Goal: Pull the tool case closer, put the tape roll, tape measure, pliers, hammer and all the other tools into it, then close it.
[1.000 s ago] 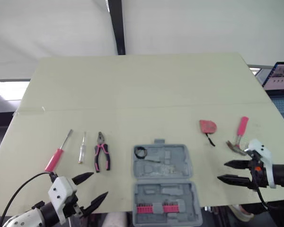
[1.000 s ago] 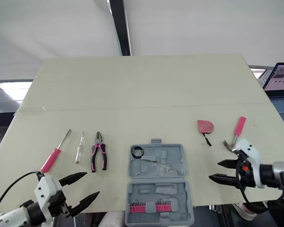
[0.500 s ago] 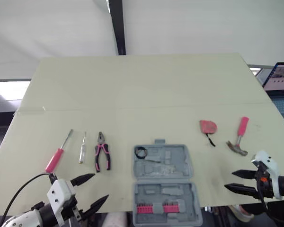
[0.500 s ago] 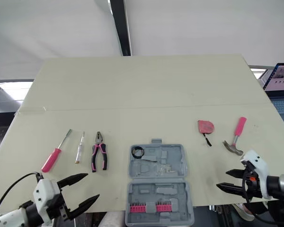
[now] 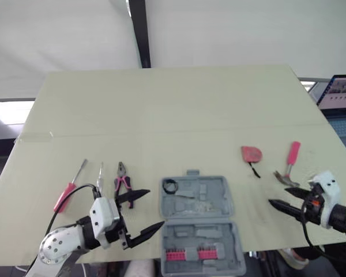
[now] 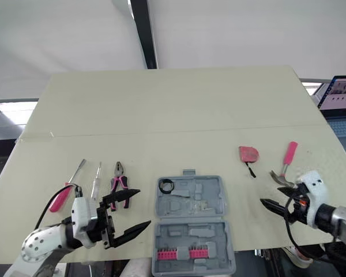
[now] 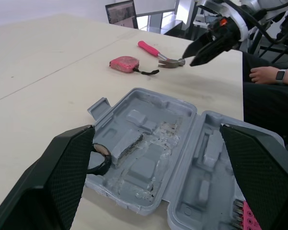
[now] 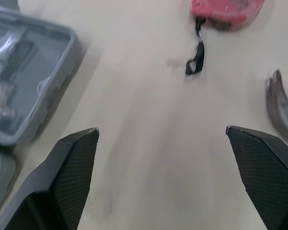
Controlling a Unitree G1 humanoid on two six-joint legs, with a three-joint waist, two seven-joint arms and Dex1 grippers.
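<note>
The grey tool case (image 5: 199,222) lies open at the table's near edge, with pink bits in its near half and a black tape roll (image 5: 171,186) in its far left corner. My left gripper (image 5: 153,209) hovers open just left of the case, near the pink-handled pliers (image 5: 123,183). A pink screwdriver (image 5: 66,193) and a small clear screwdriver (image 5: 99,173) lie further left. A red tape measure (image 5: 251,153) and a pink-handled hammer (image 5: 289,163) lie right of the case. My right gripper (image 5: 279,195) is open beside the hammer head (image 8: 281,105), pointing at the case.
A laptop (image 5: 339,92) stands beyond the table's right edge. In the left wrist view, a person's hand with a watch (image 7: 266,74) rests past the table. Bare tabletop (image 5: 173,109) stretches behind the tools.
My left gripper has risen and moved right, up to the case's left side by the pliers. My right gripper dipped toward the table edge, then came back beside the hammer head.
</note>
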